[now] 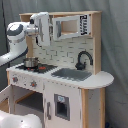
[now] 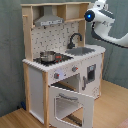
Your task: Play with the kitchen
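Observation:
The kitchen [image 1: 75,95] is a tall toy unit of pale wood and white panels, seen in both exterior views. It has a black faucet [image 1: 84,59], a grey sink [image 1: 72,74], a stovetop [image 1: 40,67] and a microwave [image 1: 70,27]. In the second exterior view its oven door [image 2: 72,102] hangs open and the range hood [image 2: 50,20] sits at the top. My gripper [image 1: 44,31] is held high in front of the upper shelf, left of the microwave. In the second exterior view the gripper [image 2: 92,15] is beside the kitchen's top right corner.
A small metal pot [image 1: 31,62] stands on the stovetop, below the gripper; the same pot [image 2: 47,56] shows in the second exterior view. A grey curtain [image 1: 115,55] hangs behind the kitchen. A white rounded robot part [image 1: 20,120] fills the first exterior view's lower left. The wooden floor [image 2: 110,105] lies around the open oven door.

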You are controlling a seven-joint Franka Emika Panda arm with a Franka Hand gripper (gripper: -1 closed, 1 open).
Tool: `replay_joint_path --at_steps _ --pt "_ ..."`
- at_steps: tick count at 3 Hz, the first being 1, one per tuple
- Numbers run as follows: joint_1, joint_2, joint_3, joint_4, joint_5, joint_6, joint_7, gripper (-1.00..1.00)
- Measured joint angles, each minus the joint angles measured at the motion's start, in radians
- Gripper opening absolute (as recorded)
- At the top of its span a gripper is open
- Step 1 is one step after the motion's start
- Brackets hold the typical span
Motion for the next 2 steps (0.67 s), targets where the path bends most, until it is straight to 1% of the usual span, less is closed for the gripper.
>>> replay_joint_path --at_steps 1,2 --pt "0.030 0.000 0.000 -0.001 0.000 0.015 0.002 1.00" --pt "0.041 -0.001 0.000 -0.001 -0.001 0.119 0.000 1.00"
